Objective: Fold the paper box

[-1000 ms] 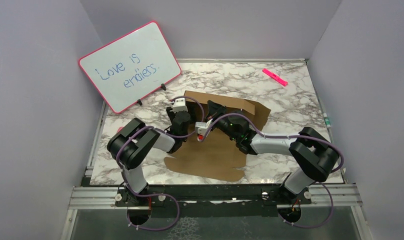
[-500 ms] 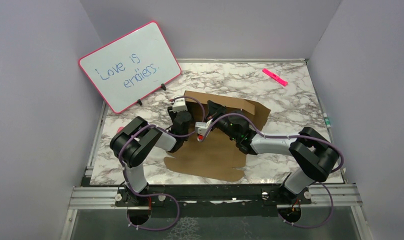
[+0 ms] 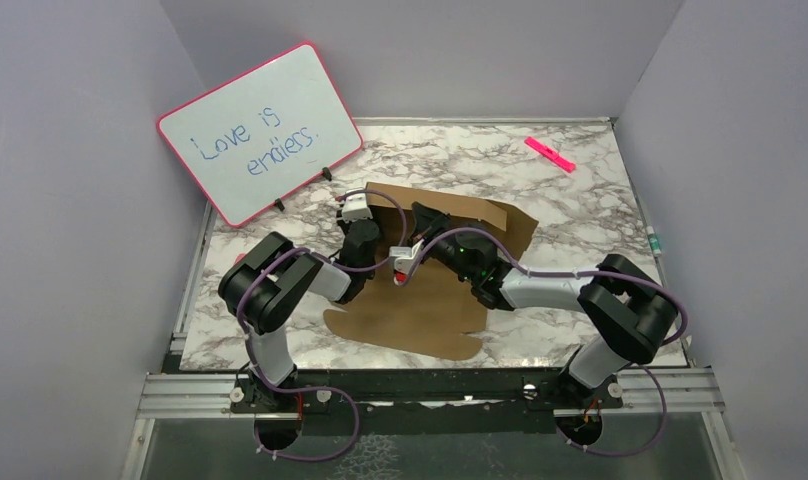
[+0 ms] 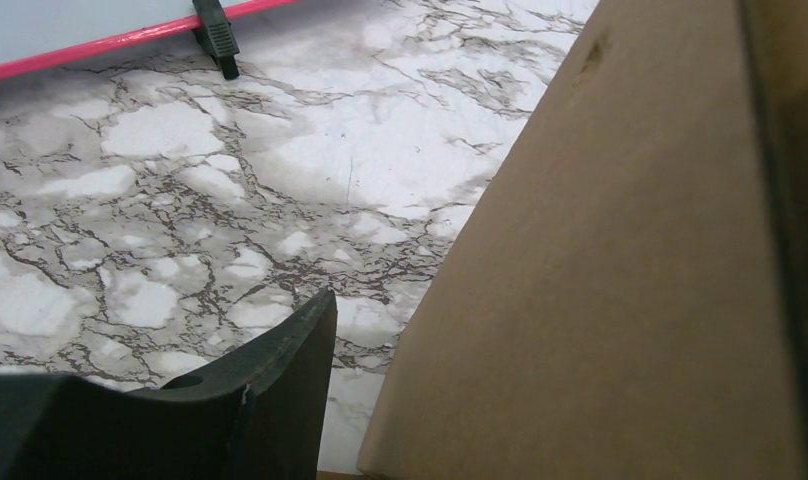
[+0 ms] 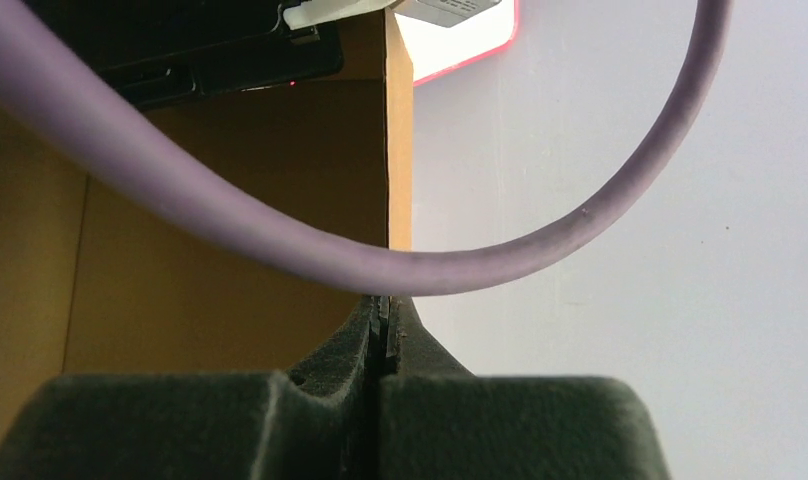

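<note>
The paper box (image 3: 430, 310) is a flat brown cardboard sheet in the middle of the marble table, with its far part lifted. My right gripper (image 3: 423, 215) is at that lifted part. In the right wrist view its fingers (image 5: 385, 305) are pressed together on the upright edge of the cardboard panel (image 5: 230, 280). My left gripper (image 3: 361, 222) is at the sheet's far left corner. In the left wrist view only one dark finger (image 4: 270, 380) shows, a small gap away from a raised cardboard flap (image 4: 630, 250); the other finger is hidden behind the flap.
A pink-framed whiteboard (image 3: 260, 130) leans at the back left on black feet (image 4: 216, 35). A pink marker (image 3: 550, 154) lies at the back right. Grey walls close in the table on three sides. A purple cable (image 5: 280, 240) loops across the right wrist view.
The left gripper has edged toward the back of the table at the flap. The cardboard's near edge has shifted slightly to the left. The right arm holds still.
</note>
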